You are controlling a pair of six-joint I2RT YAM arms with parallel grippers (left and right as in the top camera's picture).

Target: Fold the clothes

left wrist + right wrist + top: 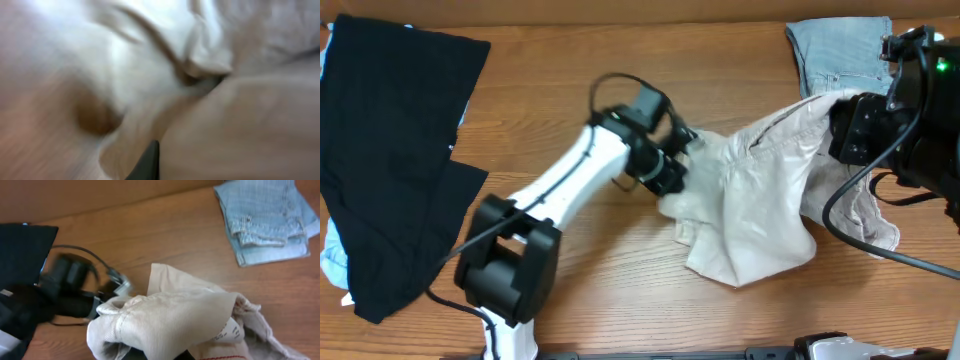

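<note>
The beige shorts [760,200] lie crumpled on the bench [620,60], to the right of its middle, between the two arms. Their right part is lifted off the wood and rises to the right fingers [836,128], which hold it. The fingertips themselves are buried in the cloth. The right wrist view shows a bunched ridge of the fabric and a white label [229,330], its print too small to read.

The left fingers [673,170] are at the left edge of the same shorts, touching the cloth. Whether they are closed on it I cannot tell. The overhead view shows them blurred, and the left wrist view is almost all out-of-focus beige folds, with only one dark fingertip [148,161] at the bottom edge.

The denim shorts [835,55] lie folded at the far right corner, and their right side is hidden behind the right arm. In the right wrist view they are apart from the beige ones.

The black garment [390,150] is spread flat at the left end, cut off by the picture edge. Under its lower left side a bit of pale blue cloth [330,255] looks out, and what it is cannot be said.
</note>
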